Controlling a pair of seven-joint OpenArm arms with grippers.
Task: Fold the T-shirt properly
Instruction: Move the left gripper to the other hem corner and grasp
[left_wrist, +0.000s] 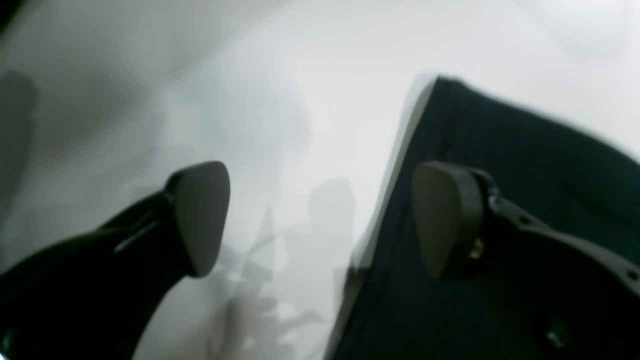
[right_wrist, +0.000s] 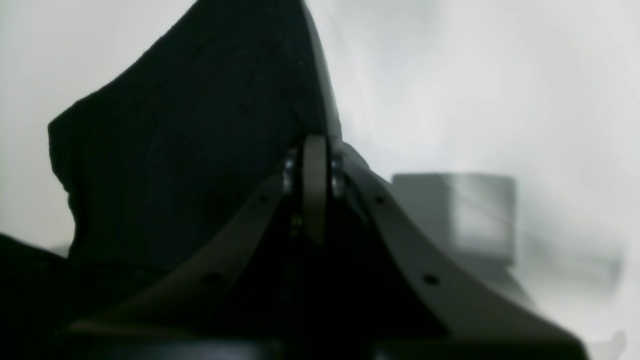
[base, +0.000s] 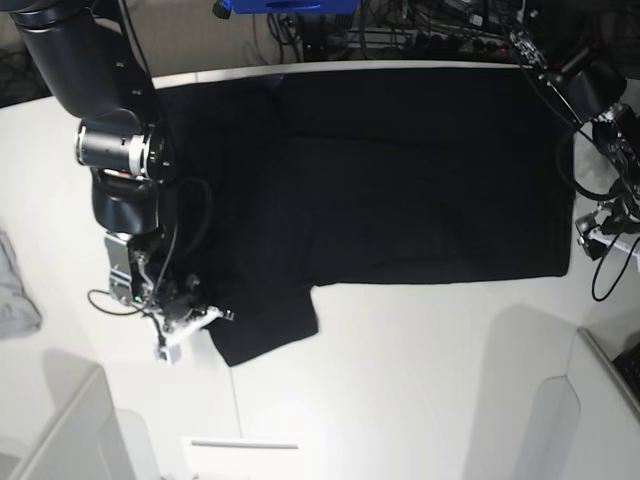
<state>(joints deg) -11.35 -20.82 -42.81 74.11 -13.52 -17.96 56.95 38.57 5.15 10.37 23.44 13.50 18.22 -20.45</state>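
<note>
The black T-shirt (base: 400, 180) lies spread, plain side up, across the white table (base: 400, 380), with one sleeve (base: 265, 325) sticking out toward the front left. At that sleeve's left edge sits my right gripper (base: 185, 312). In the right wrist view its pads meet at the right gripper (right_wrist: 315, 192), shut on a raised fold of the T-shirt (right_wrist: 190, 150). My left gripper (base: 600, 232) is at the shirt's right edge. In the left wrist view the left gripper (left_wrist: 322, 220) stands open, one pad over the bare table and the other over the T-shirt (left_wrist: 525, 165).
A small grey cloth (base: 15, 290) lies at the table's left edge. White bins stand at the front left (base: 60, 420) and front right (base: 600, 400). Cables and gear crowd the back edge (base: 440, 25). A grey shadow (right_wrist: 455, 215) shows beyond the right gripper.
</note>
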